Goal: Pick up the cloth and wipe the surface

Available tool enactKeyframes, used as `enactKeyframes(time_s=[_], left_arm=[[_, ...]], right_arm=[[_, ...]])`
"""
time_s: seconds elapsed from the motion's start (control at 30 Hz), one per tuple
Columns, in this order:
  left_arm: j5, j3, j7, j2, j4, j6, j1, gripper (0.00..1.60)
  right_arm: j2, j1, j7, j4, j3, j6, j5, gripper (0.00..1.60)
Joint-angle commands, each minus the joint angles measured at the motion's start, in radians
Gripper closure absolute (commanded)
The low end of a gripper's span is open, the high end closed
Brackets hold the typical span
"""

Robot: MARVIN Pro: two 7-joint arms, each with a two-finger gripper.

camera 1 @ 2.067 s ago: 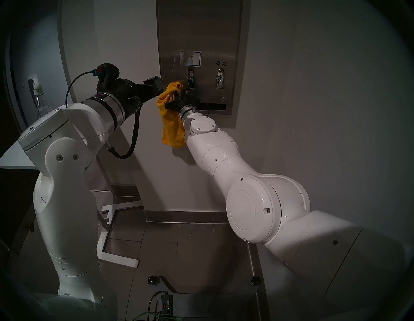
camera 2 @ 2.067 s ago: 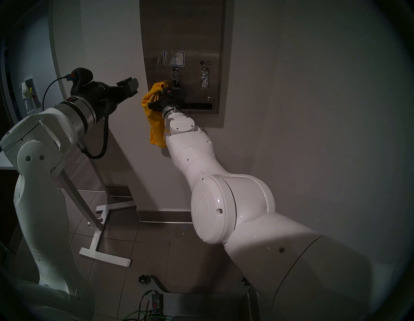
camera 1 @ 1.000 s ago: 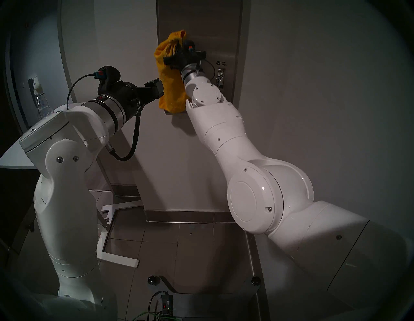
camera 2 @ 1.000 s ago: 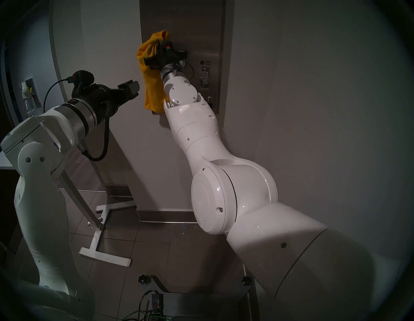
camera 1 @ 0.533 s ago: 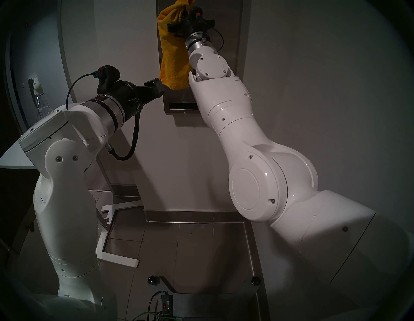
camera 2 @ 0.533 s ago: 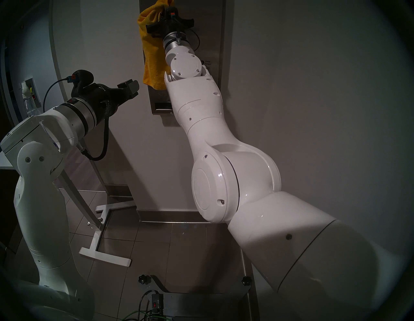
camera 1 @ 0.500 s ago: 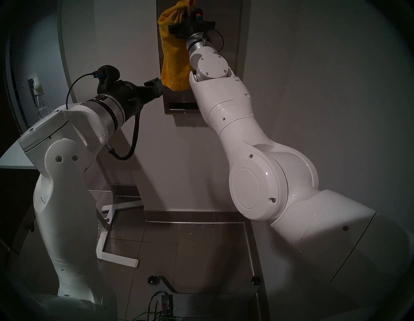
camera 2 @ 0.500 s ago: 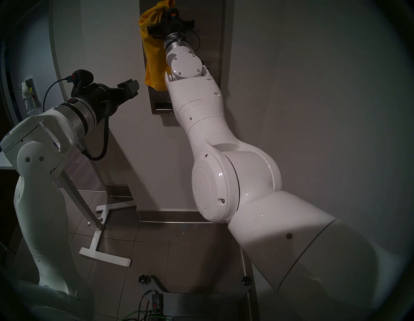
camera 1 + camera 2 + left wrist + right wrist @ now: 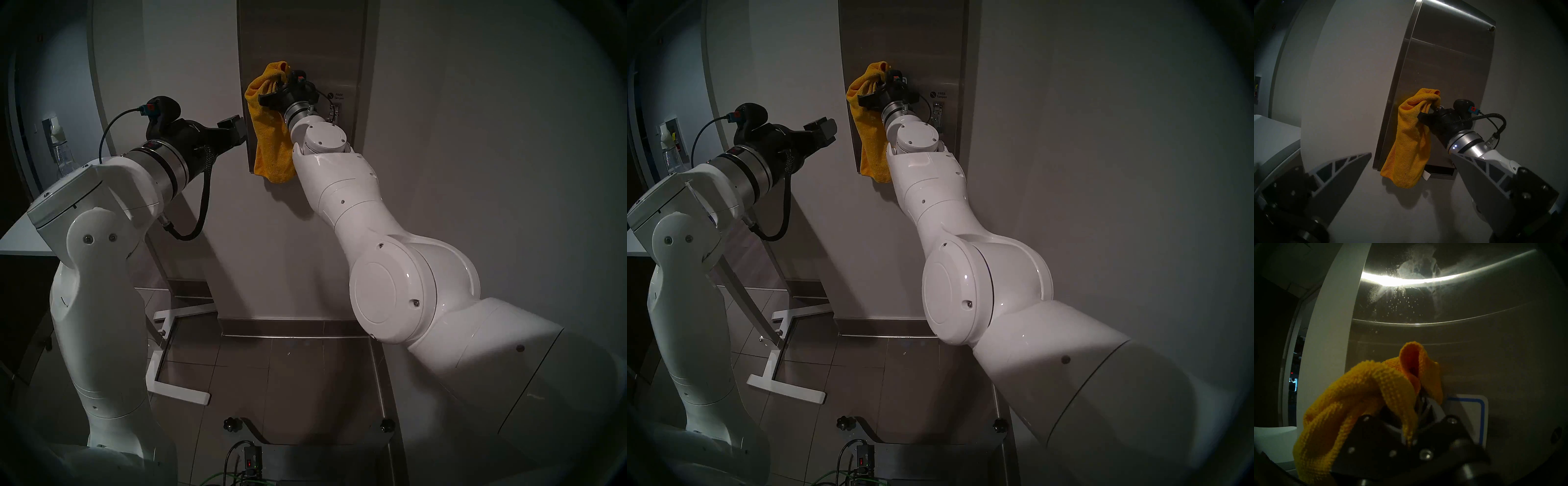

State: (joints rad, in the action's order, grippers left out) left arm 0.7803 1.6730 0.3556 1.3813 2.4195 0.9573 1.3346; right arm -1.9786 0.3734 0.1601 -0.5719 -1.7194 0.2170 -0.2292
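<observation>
A plain grey wall (image 9: 475, 135) fills most of the head view, with brown floor tiles (image 9: 264, 366) at the bottom. One tall shiny steel dispenser front (image 9: 305, 40) hangs on the wall at the top middle of the frame.

The right gripper (image 9: 284, 80) is up against that steel front. Its fingers are pressed together and pinch the top of one mustard-yellow cloth (image 9: 271, 142). In the right wrist view the cloth (image 9: 1362, 395) bunches over the black gripper body, and only a small grey bit of a finger (image 9: 1436, 408) peeks out. The rest of the cloth hangs down loose over the left part of the steel front, and its bottom end reaches just past the lower edge of the dispenser. In the left wrist view the cloth (image 9: 1410, 140) covers the left end of the dark slot (image 9: 1440, 170).

The left gripper (image 9: 1411, 158) is at the middle left of the head view, beside the dispenser and not touching it. Its two fingers (image 9: 1349, 162) are spread wide and hold nothing.

There are two robot arms and one cloth. Only one coin knob (image 9: 334, 112) shows, half hidden behind the right wrist. One white label with a blue border (image 9: 1473, 414) shows at the lower right of the right wrist view, partly covered by the gripper. White splash marks (image 9: 1417, 273) sit on the steel at the top of that view. The room is dim, and small words on the dispenser are too tiny to read well.
</observation>
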Motion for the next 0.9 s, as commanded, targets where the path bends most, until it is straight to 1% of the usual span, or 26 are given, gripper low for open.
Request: enactKeyframes(time_s=[0.0,0.1,0.13,0.47,0.63,0.7,0.77,0.83,0.87], left_arm=[[-0.003,0.001,0.001,0.001,0.024,-0.011,-0.028,0.00],[-0.002,0.001,0.000,0.001,0.024,-0.010,-0.028,0.00],[-0.002,0.001,0.000,0.001,0.024,-0.010,-0.027,0.00],[-0.002,0.001,0.000,0.001,0.024,-0.009,-0.026,0.00],[-0.003,0.001,0.000,0.001,0.024,-0.011,-0.028,0.00],[-0.004,0.000,0.001,0.002,0.024,-0.011,-0.030,0.00],[-0.005,-0.001,0.002,0.003,0.024,-0.012,-0.031,0.00],[-0.005,-0.001,0.002,0.003,0.024,-0.012,-0.032,0.00],[-0.005,-0.001,0.001,0.002,0.024,-0.012,-0.031,0.00]], right_arm=[[0.041,0.042,0.030,0.050,-0.045,-0.093,0.034,1.60],[0.043,0.052,0.046,0.059,-0.047,-0.090,0.037,1.60],[0.042,0.057,0.054,0.061,-0.047,-0.100,0.038,1.60],[0.023,0.117,0.094,0.097,-0.046,-0.098,0.049,1.60],[0.022,0.132,0.093,0.107,-0.040,-0.121,0.038,1.60],[0.019,0.139,0.077,0.092,-0.035,-0.120,0.027,1.60],[0.016,0.143,0.070,0.062,-0.031,-0.108,0.019,1.60],[0.015,0.137,0.067,0.036,-0.017,-0.077,0.002,1.60],[0.016,0.127,0.066,0.025,-0.011,-0.046,-0.005,1.60]])
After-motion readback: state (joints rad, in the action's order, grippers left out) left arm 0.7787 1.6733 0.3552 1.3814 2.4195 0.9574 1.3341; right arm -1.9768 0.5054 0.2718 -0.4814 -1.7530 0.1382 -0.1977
